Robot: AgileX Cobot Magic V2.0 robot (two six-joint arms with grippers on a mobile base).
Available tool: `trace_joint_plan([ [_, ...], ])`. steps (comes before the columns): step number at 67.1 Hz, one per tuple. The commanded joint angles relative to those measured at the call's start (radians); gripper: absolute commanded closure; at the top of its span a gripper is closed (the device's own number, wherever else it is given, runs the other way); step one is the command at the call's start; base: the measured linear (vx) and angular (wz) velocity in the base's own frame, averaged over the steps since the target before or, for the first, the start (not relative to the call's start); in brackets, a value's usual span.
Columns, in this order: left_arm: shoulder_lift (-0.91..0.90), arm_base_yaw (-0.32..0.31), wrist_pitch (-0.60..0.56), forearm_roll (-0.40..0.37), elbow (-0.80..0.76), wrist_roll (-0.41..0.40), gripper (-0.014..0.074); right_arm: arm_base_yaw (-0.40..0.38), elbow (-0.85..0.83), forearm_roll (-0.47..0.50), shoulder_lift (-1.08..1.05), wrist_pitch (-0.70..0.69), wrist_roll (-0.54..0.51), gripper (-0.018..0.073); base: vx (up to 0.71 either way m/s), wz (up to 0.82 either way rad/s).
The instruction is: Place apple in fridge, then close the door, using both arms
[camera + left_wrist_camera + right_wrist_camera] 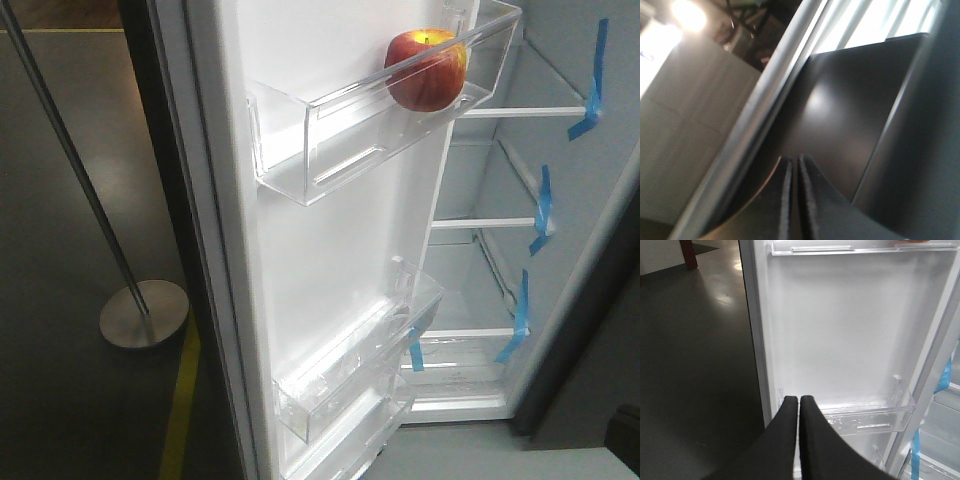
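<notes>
1. Red-and-yellow apple [427, 68] sits in the open door's [330, 250] upper clear bin [370, 120], toward its 3 o'clock end.
2. Right gripper [799, 432], fingers pressed together and empty, faces the door's white lining; that bin lies at 12 o'clock from it.
3. Left gripper [795, 200], likewise closed on nothing, faces a dark panel [850, 115].

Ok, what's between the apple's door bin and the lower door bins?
Only bare white door panel separates the apple in its upper bin from the lower bins; the front-facing view shows it.
</notes>
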Motion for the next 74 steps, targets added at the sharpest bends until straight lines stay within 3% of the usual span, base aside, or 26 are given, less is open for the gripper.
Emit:
trace_joint_plan([
  [1, 0.11, -0.003, -0.094, -0.018, -0.125, -0.076, 0.0458, -0.005, -0.023, 0.038, 0.012, -0.034, 0.002, 0.0564, 0.0, 0.0],
  [5, 0.193, -0.003, -0.128, -0.009, -0.175, -0.127, 0.0379, -0.005, -0.023, 0.038, 0.012, -0.024, 0.002, 0.0564, 0.0, 0.0],
  [12, 0.301, -0.003, -0.189, 0.072, -0.279, -0.224, 0.0218, -0.005, -0.023, 0.041, 0.012, -0.008, 0.002, 0.0564, 0.0, 0.0],
  [20, 0.423, -0.003, -0.271, 0.201, -0.393, -0.428, 0.0078, -0.005, -0.023, 0.075, 0.012, 0.013, 0.003, 0.0561, 0.0, 0.0],
  [32, 0.577, -0.015, -0.321, 0.381, -0.589, -0.64, 0.0036, -0.005, -0.023, 0.11, 0.012, 0.034, 0.003, 0.0561, 0.0, 0.0],
  [40, 0.651, -0.041, -0.328, 0.425, -0.682, -0.69, 0.0038, -0.005, -0.023, 0.111, 0.012, 0.04, 0.003, 0.0561, 0.0, 0.0],
  [55, 0.69, -0.104, -0.348, 0.454, -0.754, -0.69, 0.0038, -0.005, -0.023, 0.111, 0.012, 0.043, 0.003, 0.0561, 0.0, 0.0],
  [74, 0.688, -0.185, -0.532, 0.551, -0.754, -0.732, 0.0038, -0.005, -0.023, 0.111, 0.012, 0.044, 0.003, 0.0561, 0.0, 0.0],
])
